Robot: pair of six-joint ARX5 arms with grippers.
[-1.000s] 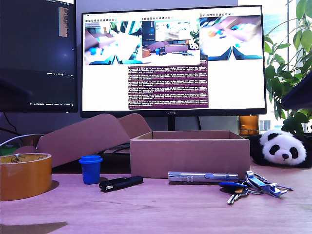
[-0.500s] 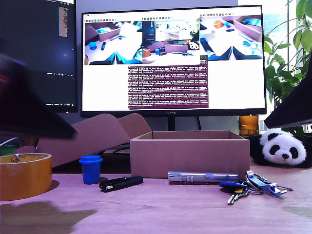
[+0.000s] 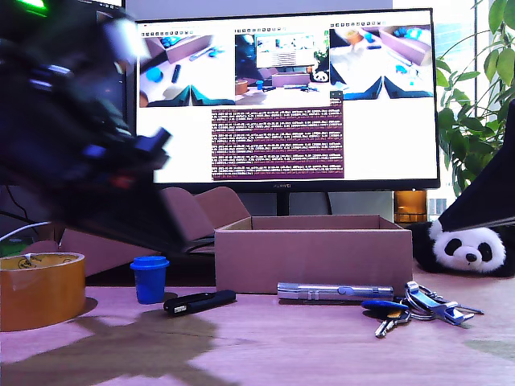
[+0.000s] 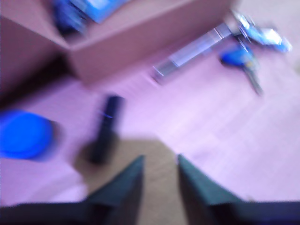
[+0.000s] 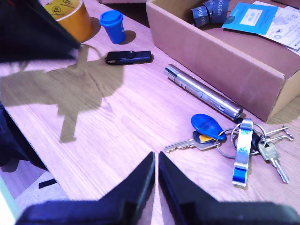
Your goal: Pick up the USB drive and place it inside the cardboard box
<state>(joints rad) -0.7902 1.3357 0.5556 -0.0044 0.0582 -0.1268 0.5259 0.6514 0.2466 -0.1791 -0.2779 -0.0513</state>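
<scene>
In the exterior view, the USB drive point(image 3: 199, 302) lies flat on the wooden surface point(image 3: 306, 346), near the front, just to the right of a small blue cup point(image 3: 150, 279) and close before the left front corner of the cardboard box point(image 3: 314, 256). It does not touch the box. A silver pen-like tube point(image 3: 334, 291) lies along the front wall of the box, and a bunch of keys point(image 3: 418, 304) lies further to the right. A roll of tape point(image 3: 40, 289) stands at the exterior view's left. A big blurred arm point(image 3: 80, 137) fills the upper left of this view, above the cup and the drive.

In the first wrist view, my first hand point(image 4: 159, 176) is released, with a clear gap between its two fingers, and it holds nothing. The picture is blurred. The USB drive point(image 4: 105, 129) lies on the surface a little ahead of the fingers and to one side, not between them. The cardboard box point(image 4: 136, 44) is further away.

In the second wrist view, my second hand point(image 5: 156, 173) is clenched, its fingers almost together, and it is empty. It hangs over bare surface near the keys point(image 5: 236, 140), well apart from the USB drive point(image 5: 128, 57).

I judge that the task is at its beginning: the drive is not yet grasped. The approach, the grasp, the lift and the placing into the box are all left.
</scene>
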